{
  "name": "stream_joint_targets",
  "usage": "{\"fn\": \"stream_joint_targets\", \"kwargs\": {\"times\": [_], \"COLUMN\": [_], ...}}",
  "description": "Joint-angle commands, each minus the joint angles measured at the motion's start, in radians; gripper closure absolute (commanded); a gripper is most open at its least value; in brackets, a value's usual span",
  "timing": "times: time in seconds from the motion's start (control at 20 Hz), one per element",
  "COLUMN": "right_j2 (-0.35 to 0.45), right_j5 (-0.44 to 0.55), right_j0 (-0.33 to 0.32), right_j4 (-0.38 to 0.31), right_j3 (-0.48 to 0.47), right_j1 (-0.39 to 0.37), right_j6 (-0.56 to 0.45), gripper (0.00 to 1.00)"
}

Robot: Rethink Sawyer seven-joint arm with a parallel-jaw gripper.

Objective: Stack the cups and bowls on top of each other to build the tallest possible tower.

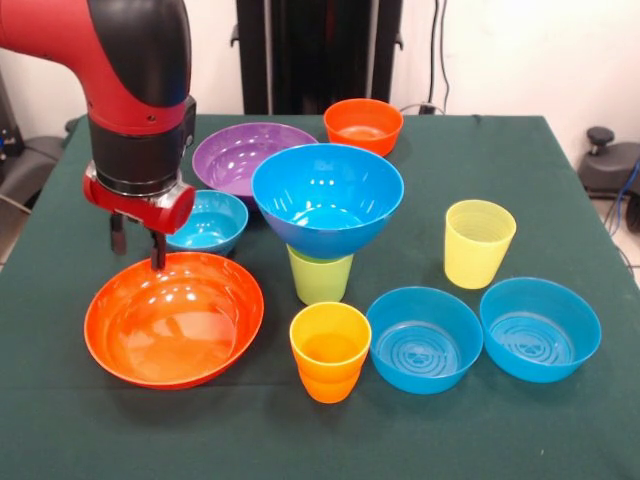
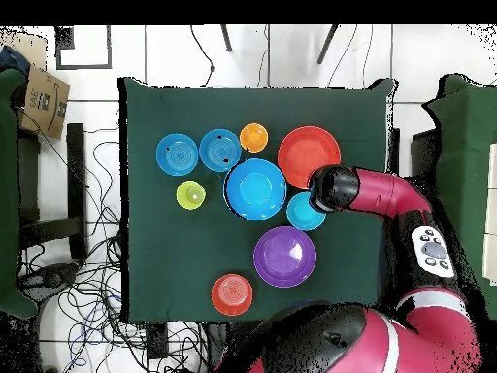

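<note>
A large blue bowl (image 1: pixel 327 198) sits upright on an upright lime green cup (image 1: pixel 320 278) at mid-table, forming a short tower; from overhead only the bowl (image 2: pixel 255 188) shows. My gripper (image 1: pixel 138 248) hangs open at the far rim of the large orange bowl (image 1: pixel 170 320), one finger on each side of the rim, holding nothing. In the overhead view the wrist (image 2: pixel 332 187) hides it beside that bowl (image 2: pixel 309 155). The orange cup (image 1: pixel 330 350) and the ribbed pale yellow cup (image 1: pixel 478 243) stand upright.
A small blue bowl (image 1: pixel 207 222) lies just behind my gripper. The purple bowl (image 1: pixel 250 155) and small orange bowl (image 1: pixel 363 125) are at the back. Two medium blue bowls (image 1: pixel 424 338) (image 1: pixel 540 328) sit front right.
</note>
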Motion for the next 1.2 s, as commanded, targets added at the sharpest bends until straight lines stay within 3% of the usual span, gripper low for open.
{"fn": "stream_joint_targets", "kwargs": {"times": [0.05,0.45,1.2], "right_j2": [0.069,0.097,0.077], "right_j5": [-0.058,-0.023,-0.159], "right_j0": [0.004,-0.012,0.001], "right_j4": [0.023,0.057,0.036], "right_j3": [0.019,0.018,0.021], "right_j1": [0.042,0.039,0.102], "right_j6": [0.060,0.033,0.072], "gripper": [0.00,0.00,0.00]}}
